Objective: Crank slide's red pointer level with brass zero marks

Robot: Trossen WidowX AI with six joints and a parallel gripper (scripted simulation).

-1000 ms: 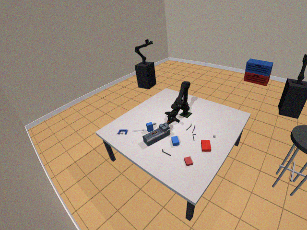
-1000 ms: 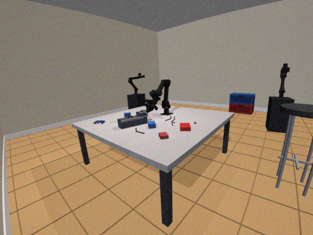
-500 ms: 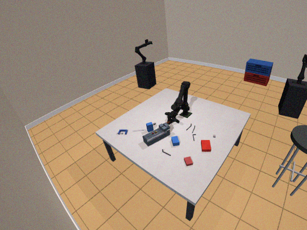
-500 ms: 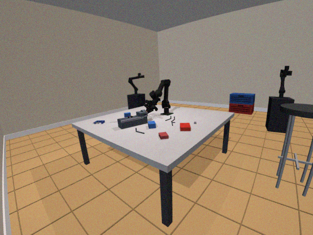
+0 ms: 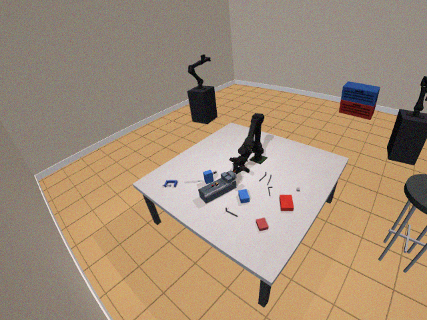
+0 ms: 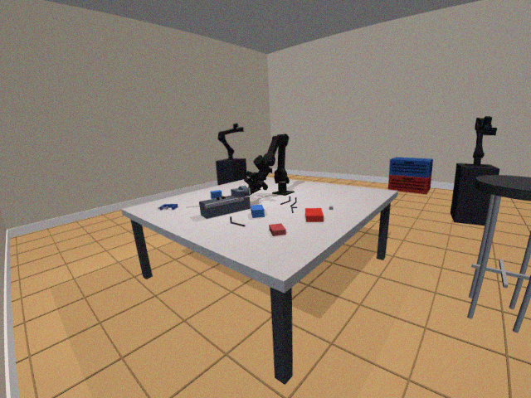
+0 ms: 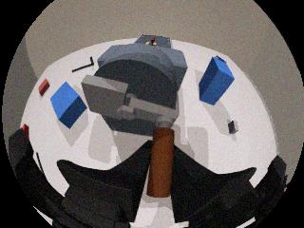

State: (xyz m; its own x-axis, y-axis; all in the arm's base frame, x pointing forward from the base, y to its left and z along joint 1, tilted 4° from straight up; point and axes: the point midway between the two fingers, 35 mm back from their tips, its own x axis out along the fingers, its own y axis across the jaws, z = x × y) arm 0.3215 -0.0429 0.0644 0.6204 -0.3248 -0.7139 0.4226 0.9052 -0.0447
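The grey slide machine lies on the white table. Its grey crank arm sits at the end nearest the arm, with a brown handle sticking out towards the wrist camera. My gripper is shut on the brown handle. The red pointer shows small on top of the slide; the brass marks show as yellow spots beside it.
Blue blocks flank the machine. Two red blocks, several black hex keys, a blue clamp and a small grey cube lie on the table. A stool stands at right.
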